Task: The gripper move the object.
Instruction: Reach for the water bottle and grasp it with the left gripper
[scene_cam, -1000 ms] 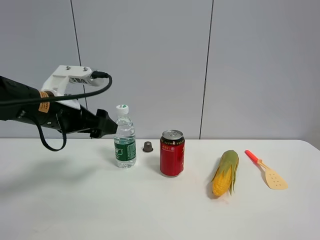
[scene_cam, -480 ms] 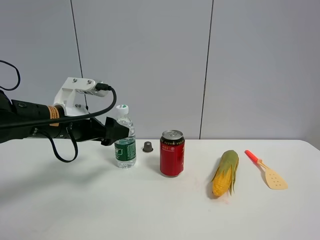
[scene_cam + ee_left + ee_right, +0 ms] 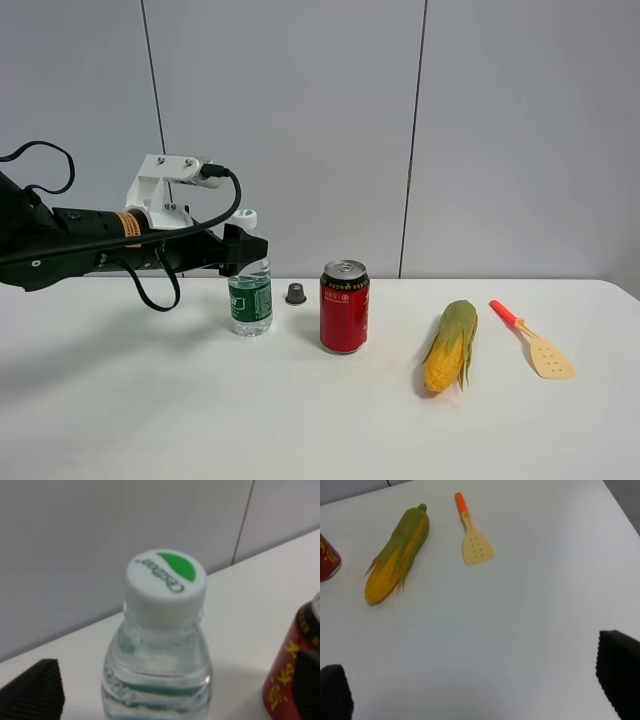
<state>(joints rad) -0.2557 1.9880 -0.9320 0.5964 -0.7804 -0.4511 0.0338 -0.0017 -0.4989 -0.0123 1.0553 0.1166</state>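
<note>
The clear water bottle (image 3: 250, 297) with a white cap and dark green label stands upright on the white table (image 3: 200, 400), left of the red can (image 3: 344, 306). My left gripper (image 3: 247, 250) is level with the bottle's shoulder, just under the cap. In the left wrist view the bottle (image 3: 157, 670) sits between the two black fingertips (image 3: 32, 695) with gaps on both sides, so the left gripper (image 3: 170, 700) is open and not touching it. My right gripper (image 3: 477, 690) is open and empty above bare table; it is out of the exterior view.
A small dark capsule (image 3: 296, 293) stands between the bottle and the can, slightly behind them. An ear of corn (image 3: 452, 345) and an orange-handled spatula (image 3: 532, 342) lie to the right. A grey wall rises behind the table.
My left arm has moved right; its open fingers went from beside the bottle to either side of its upper part. The bottle has not moved.
</note>
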